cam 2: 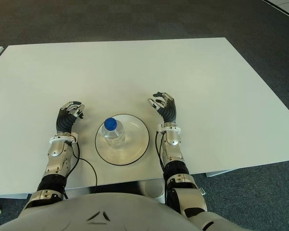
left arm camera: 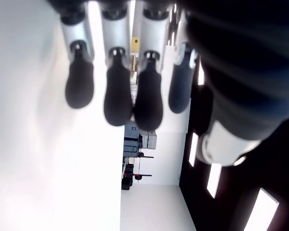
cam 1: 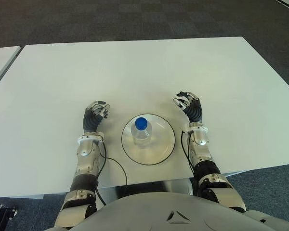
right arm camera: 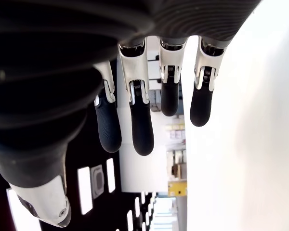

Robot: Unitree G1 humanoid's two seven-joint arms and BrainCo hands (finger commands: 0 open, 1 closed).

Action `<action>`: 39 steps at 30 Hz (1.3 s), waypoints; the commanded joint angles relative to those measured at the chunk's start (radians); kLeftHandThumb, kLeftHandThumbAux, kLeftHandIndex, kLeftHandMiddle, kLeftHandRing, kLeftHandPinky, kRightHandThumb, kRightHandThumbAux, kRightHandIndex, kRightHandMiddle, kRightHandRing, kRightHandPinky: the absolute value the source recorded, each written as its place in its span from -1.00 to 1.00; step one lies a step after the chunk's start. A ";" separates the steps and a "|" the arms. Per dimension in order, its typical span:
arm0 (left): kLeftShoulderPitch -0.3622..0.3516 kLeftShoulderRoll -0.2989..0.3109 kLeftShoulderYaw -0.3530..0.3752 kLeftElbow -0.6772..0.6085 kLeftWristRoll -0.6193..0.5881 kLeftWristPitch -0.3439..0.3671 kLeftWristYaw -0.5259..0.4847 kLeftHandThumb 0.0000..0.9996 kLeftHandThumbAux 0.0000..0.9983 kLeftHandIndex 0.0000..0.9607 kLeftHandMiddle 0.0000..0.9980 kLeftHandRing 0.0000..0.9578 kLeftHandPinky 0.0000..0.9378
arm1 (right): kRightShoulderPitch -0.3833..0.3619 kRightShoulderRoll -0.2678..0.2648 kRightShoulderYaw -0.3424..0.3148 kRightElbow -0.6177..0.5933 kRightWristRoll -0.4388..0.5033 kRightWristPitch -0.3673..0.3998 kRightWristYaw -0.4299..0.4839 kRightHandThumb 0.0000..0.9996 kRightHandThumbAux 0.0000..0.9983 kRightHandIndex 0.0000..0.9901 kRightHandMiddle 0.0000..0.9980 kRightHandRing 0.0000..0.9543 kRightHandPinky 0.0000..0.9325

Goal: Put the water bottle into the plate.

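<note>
A clear water bottle (cam 1: 142,133) with a blue cap stands upright in the middle of a white, dark-rimmed plate (cam 1: 164,150) near the table's front edge. My left hand (cam 1: 96,113) shows to the left of the plate, apart from it, fingers relaxed and holding nothing. To the right of the plate is my right hand (cam 1: 188,102), also apart from it, fingers loosely extended with nothing between them. Both wrist views show bare fingers (left arm camera: 118,91) (right arm camera: 140,120) with no object in them.
The white table (cam 1: 135,72) stretches wide beyond the plate and hands. A second white table's corner (cam 1: 0,57) shows at the far left. Dark carpet lies past the table's edges. A black cable (cam 1: 116,168) runs along my left forearm.
</note>
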 commanded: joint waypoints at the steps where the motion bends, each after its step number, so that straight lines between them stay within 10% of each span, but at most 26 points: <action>1: 0.015 -0.005 0.002 0.020 0.006 0.011 0.010 0.42 0.43 -0.09 0.36 0.40 0.41 | -0.007 0.022 -0.020 0.036 0.051 -0.046 0.052 0.41 0.46 -0.12 0.44 0.50 0.50; 15: 0.019 -0.007 0.001 0.010 0.008 0.029 0.022 0.42 0.43 -0.09 0.35 0.39 0.39 | -0.032 0.076 -0.068 0.161 0.094 -0.154 0.081 0.40 0.46 -0.11 0.56 0.62 0.68; 39: 0.024 0.002 -0.001 0.015 0.002 0.011 0.001 0.42 0.43 -0.09 0.37 0.41 0.42 | -0.055 0.047 -0.064 0.196 0.052 -0.107 0.086 0.41 0.45 -0.11 0.62 0.69 0.77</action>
